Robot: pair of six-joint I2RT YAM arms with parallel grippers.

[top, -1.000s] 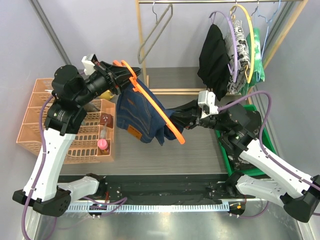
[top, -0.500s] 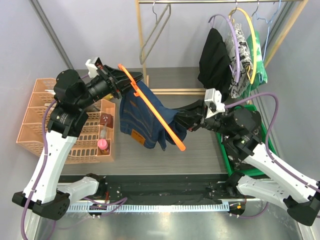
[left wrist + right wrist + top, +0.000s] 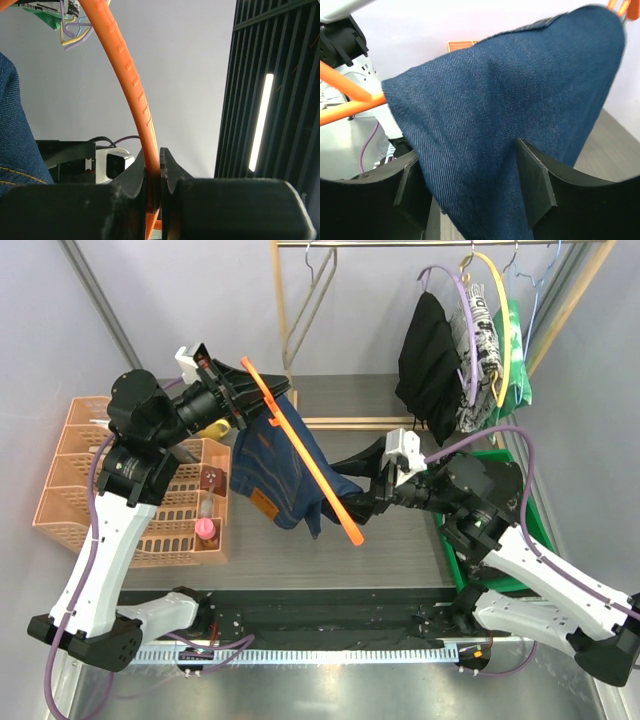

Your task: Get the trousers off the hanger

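Navy denim trousers (image 3: pixel 272 472) hang folded over an orange hanger (image 3: pixel 300 455), held tilted above the table. My left gripper (image 3: pixel 235 390) is shut on the hanger's upper end. In the left wrist view the orange bar (image 3: pixel 135 95) runs up from between the closed jaws (image 3: pixel 160 165), with denim (image 3: pixel 15 135) at the left edge. My right gripper (image 3: pixel 355 492) is at the trousers' right lower side. In the right wrist view its jaws (image 3: pixel 475 175) stand wide apart, and the denim (image 3: pixel 510 95) drapes loosely between them.
On the wooden rail (image 3: pixel 440 244) hang black trousers (image 3: pixel 428 360), newspaper-print trousers (image 3: pixel 483 340), green ones (image 3: pixel 515 350) and an empty grey hanger (image 3: pixel 310 305). An orange basket (image 3: pixel 140 500) with a pink-capped bottle (image 3: pixel 205 528) sits left. A green bin (image 3: pixel 520 530) is right.
The right gripper's jaws have gone from shut on the denim to wide apart. The left arm has tilted the hanger steeper, and the trousers have shifted slightly left.
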